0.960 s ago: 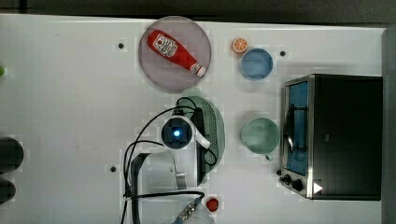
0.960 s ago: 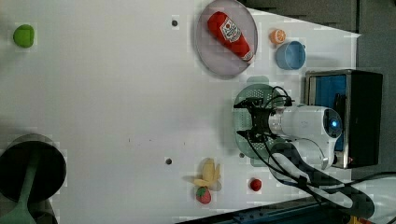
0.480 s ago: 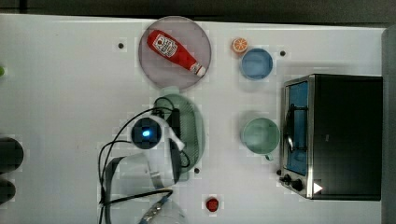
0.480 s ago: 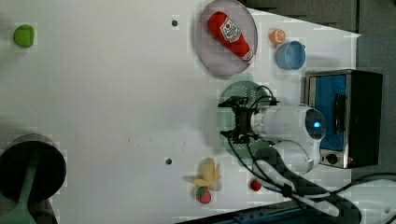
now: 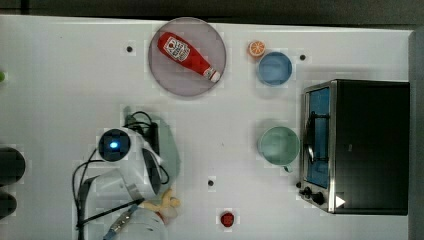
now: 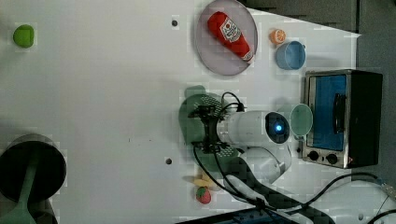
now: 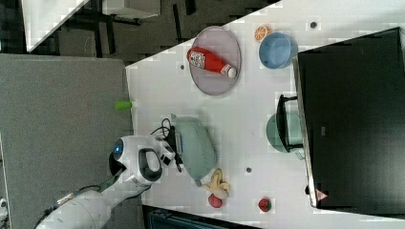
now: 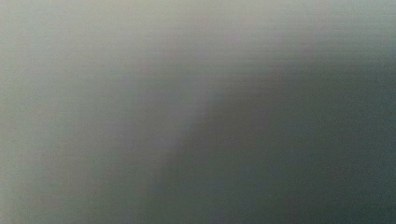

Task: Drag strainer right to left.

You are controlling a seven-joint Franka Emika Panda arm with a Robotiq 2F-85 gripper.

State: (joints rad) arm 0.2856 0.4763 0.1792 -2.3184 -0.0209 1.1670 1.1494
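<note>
One strainer lies on the white bench, well left of the mug in the top view. The tool sits inside it, jaws spread wide against its wall.

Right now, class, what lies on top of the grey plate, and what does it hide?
A red ketchup bottle lies on its side on the plate, cap toward the top view's right. The strip of plate beneath the bottle is covered, so anything there cannot be seen.
</note>
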